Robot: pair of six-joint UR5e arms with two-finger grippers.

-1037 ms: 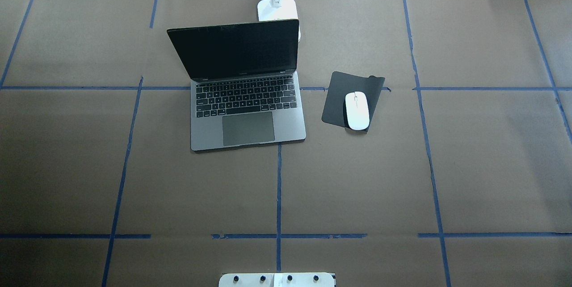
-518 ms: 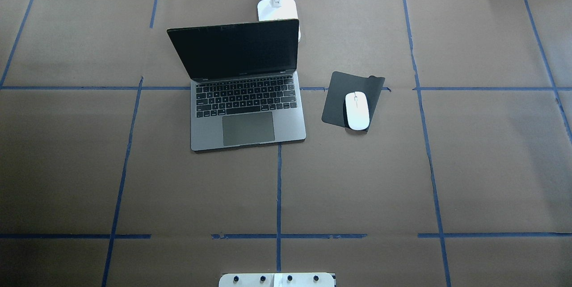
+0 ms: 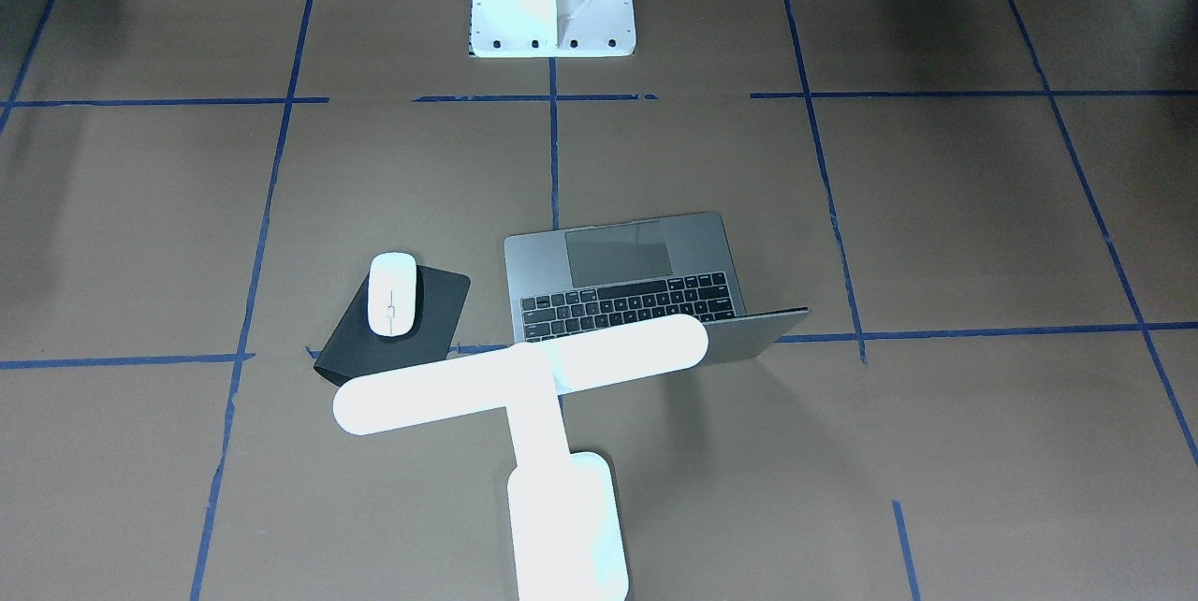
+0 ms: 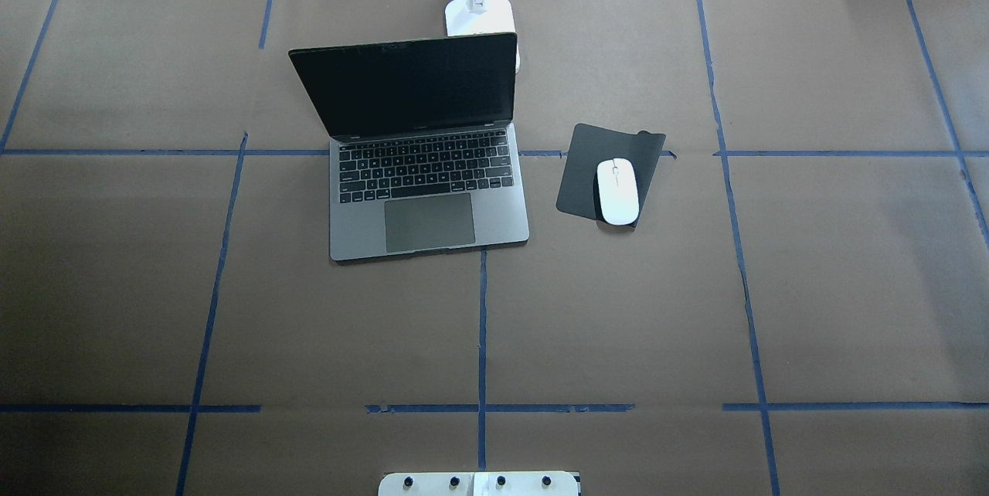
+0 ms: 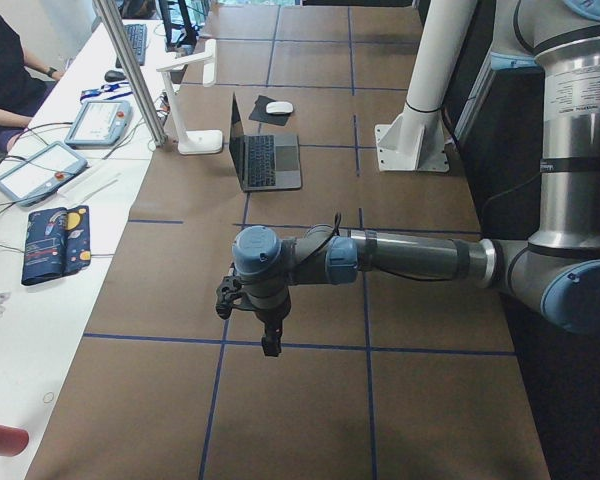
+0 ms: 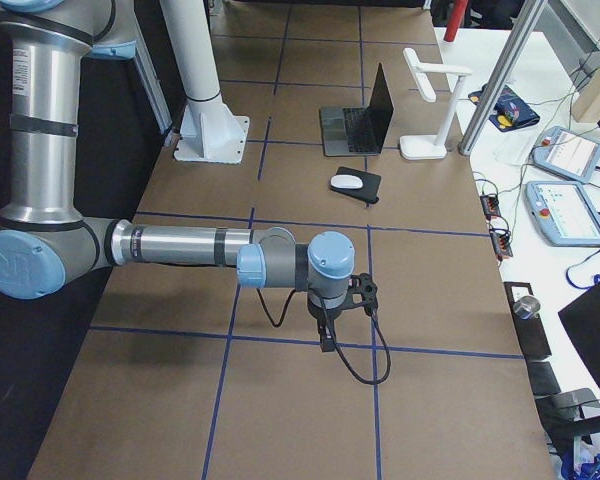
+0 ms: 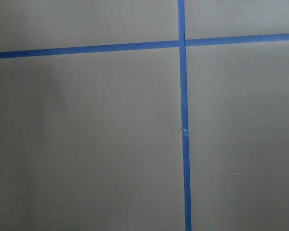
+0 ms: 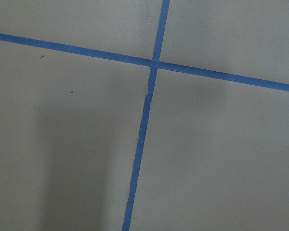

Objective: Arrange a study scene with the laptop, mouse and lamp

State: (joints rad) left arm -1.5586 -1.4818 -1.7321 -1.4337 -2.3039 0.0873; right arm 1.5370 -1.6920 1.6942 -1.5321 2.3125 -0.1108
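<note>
The laptop (image 4: 429, 195) stands open near the middle of the counter (image 4: 695, 310), screen dark, keyboard and trackpad facing the robot. The lamp (image 3: 519, 374) stands at the laptop's 12 o'clock. Its base is just behind the raised screen, and its bar head reaches out toward the screen's top edge. At the laptop's 3 o'clock lies a black mouse pad (image 4: 587, 164), and the mouse (image 4: 618, 191) sits toward the pad's 5 o'clock corner, close to the edge.

By my reading the scene looks arranged. The main risk is the tight fit between screen and lamp: a push on the lid could nudge the base or tip the stem. A careless bump could also slide the mouse off the pad's corner.

No box, tray or other container shows; the pad carries only the mouse.

The left gripper (image 5: 270, 345) and right gripper (image 6: 326, 340) hang over bare counter, well apart from everything, pointing down. Only the side views show them, so I cannot tell whether either is open or closed.
</note>
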